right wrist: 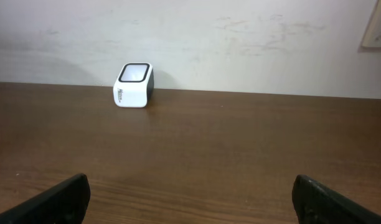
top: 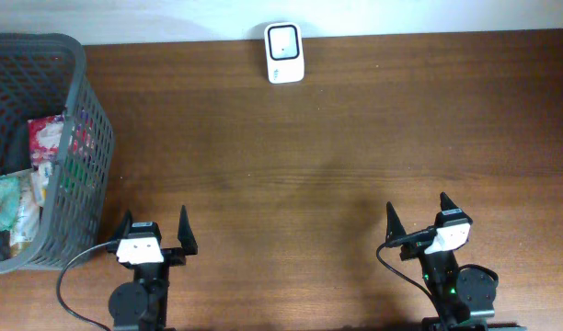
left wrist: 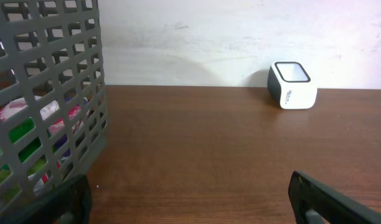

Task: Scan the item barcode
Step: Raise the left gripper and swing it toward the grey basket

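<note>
Nearest me, the left gripper [top: 155,217] sits at the front edge of the table [top: 291,165] with its fingers spread wide and nothing between them. The right gripper [top: 417,204] is the same: splayed and empty.

I judge the step in hand to be the first pick, since nothing has been lifted yet. The packets [top: 42,138] to be scanned lie inside the grey mesh basket [top: 90,156] at the left of the table, just ahead and to the left of the left gripper. I would use that arm. It should go up and over the rim rather than in from the side, because the mesh wall stands between the fingers and the goods. I would come down on the topmost packet and pinch a free edge, so the wrapper does not drag its neighbours out. I cannot see where any barcode is printed, so I would expect to turn the packet before presenting it.

The barcode scanner [top: 284,52] stands at the far edge against the wall, well apart from both arms, with its dark window facing up and slightly towards me. The code should be held flat over that window, close but not touching.

Counted: two grippers, one basket, at least three packets (the pile hides any others), one scanner.
</note>
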